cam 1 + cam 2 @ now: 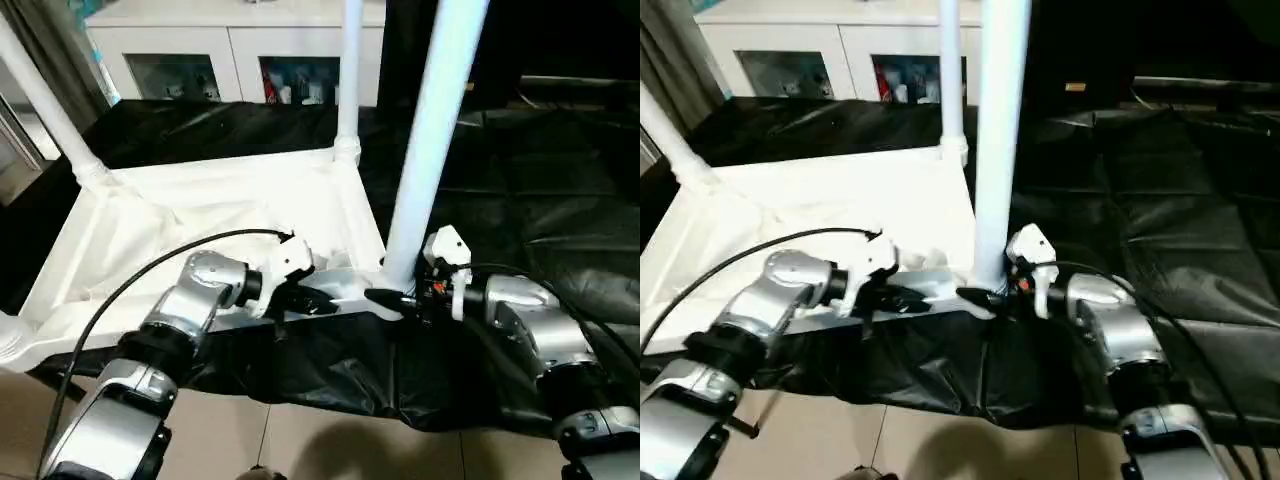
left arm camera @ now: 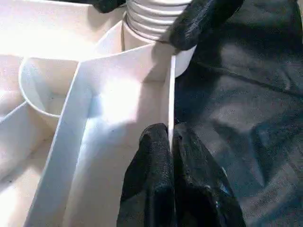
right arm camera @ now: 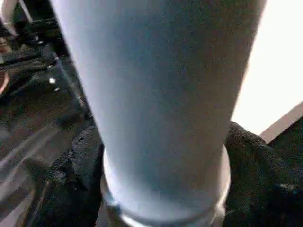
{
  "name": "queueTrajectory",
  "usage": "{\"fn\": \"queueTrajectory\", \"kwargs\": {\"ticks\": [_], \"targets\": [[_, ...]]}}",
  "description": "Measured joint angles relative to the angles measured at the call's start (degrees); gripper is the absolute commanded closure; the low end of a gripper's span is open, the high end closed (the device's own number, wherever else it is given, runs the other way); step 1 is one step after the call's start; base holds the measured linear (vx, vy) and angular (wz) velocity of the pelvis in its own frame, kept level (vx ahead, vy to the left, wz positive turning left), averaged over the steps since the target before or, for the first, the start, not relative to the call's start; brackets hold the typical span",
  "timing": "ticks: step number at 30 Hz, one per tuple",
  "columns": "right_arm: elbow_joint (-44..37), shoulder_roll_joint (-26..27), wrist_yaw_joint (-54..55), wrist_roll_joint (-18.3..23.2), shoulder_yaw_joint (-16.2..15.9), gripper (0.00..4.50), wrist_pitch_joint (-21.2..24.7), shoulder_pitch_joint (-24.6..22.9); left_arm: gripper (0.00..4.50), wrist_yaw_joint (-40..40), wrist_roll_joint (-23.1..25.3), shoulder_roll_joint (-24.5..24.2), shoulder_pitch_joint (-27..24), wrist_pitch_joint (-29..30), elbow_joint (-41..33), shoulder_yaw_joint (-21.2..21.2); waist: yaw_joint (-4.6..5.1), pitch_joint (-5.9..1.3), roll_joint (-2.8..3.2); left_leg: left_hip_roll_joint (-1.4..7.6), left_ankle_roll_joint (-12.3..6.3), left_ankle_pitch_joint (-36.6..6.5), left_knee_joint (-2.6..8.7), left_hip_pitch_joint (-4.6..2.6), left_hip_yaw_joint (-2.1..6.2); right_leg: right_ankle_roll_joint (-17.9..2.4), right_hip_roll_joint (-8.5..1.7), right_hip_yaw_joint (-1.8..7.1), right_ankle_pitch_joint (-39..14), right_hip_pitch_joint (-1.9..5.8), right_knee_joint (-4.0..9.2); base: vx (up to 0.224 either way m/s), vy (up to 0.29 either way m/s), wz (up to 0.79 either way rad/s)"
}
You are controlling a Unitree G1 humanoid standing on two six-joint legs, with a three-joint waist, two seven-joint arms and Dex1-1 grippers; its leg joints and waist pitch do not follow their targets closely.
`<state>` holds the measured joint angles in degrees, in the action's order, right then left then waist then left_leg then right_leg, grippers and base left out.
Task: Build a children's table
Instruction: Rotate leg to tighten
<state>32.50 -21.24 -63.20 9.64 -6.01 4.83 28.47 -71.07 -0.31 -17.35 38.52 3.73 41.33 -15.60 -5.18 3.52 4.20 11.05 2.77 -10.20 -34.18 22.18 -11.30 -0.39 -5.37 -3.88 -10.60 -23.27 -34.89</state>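
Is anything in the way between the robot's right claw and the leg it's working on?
Nothing visible. The right claw already has its black fingers on either side of the near leg, right at the base where it meets the tabletop.

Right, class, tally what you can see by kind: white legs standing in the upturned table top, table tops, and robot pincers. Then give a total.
White tubular plastic legs: 4
White square moulded plastic table top: 1
Black two-fingered pincers, left pincer and right pincer: 2
Total: 7
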Motion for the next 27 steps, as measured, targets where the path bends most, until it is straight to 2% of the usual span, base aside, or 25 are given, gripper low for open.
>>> {"fn": "queueTrajectory", "kwargs": {"ticks": [4,8,12,15,23,25,27], "targets": [[-0.24,-0.01,-0.13,0.57,-0.02,1.68,0.85,-0.02,4.5,-0.09,-0.01,-0.01,0.0,0.0,0.0,0.06,0.0,0.01,-0.01,0.0,0.0,0.0,0.0,0.0,0.0,0.0,0.0,0.0,0.0,0.0,-0.01,0.0,0.0,0.0],[-0.9,1.0,2.15,0.63,0.43,1.73,1.24,-0.73,4.5,1.1,0.02,0.64,-0.03,0.2,0.06,0.12,0.04,0.02,-0.03,0.0,0.01,0.0,0.01,-0.01,0.0,0.0,0.0,0.0,0.0,0.0,-0.01,0.0,0.0,0.0],[2.34,5.31,14.65,-1.66,2.72,1.75,-0.62,0.16,4.5,8.61,1.1,3.12,1.3,1.08,2.41,0.86,0.64,0.04,-0.06,-0.05,0.02,0.0,0.0,-0.14,-0.02,-0.04,0.0,0.1,0.03,0.0,-0.04,0.0,0.0,0.0],[6.18,9.53,27.76,-3.33,5.13,1.76,-0.44,3.03,4.5,16.36,2.3,6.78,3.94,2.22,5.99,1.85,1.04,0.03,-0.06,-0.06,0.03,0.0,0.02,-0.17,-0.01,-0.04,0.0,0.11,0.03,-0.01,-0.04,0.0,0.0,0.0],[9.36,15.54,44.96,-5.37,8.16,1.76,-1.52,5.06,4.5,25.42,3.01,11.71,6.88,3.53,10.26,2.17,1.13,-0.04,0.04,-0.14,0.03,0.0,0.07,-0.23,0.0,-0.02,-0.01,0.17,0.02,0.2,0.05,0.0,0.0,0.0],[9.44,15.7,45.16,-5.47,8.34,1.2,-1.96,4.98,4.5,25.46,3.15,11.91,7.09,3.5,10.63,2.33,1.14,-0.05,0.05,-0.16,0.02,0.0,0.07,-0.22,0.01,-0.02,-0.02,0.18,0.02,0.24,0.11,0.0,0.0,0.0],[9.34,15.59,43.4,-4.8,8.92,1.03,-2.02,4.8,4.5,25.32,3.41,11.9,7.13,3.05,10.85,2.34,1.17,-0.06,0.06,-0.16,0.02,-0.01,0.07,-0.22,0.0,-0.02,-0.02,0.18,0.02,0.26,0.13,0.0,0.0,0.0]]}}
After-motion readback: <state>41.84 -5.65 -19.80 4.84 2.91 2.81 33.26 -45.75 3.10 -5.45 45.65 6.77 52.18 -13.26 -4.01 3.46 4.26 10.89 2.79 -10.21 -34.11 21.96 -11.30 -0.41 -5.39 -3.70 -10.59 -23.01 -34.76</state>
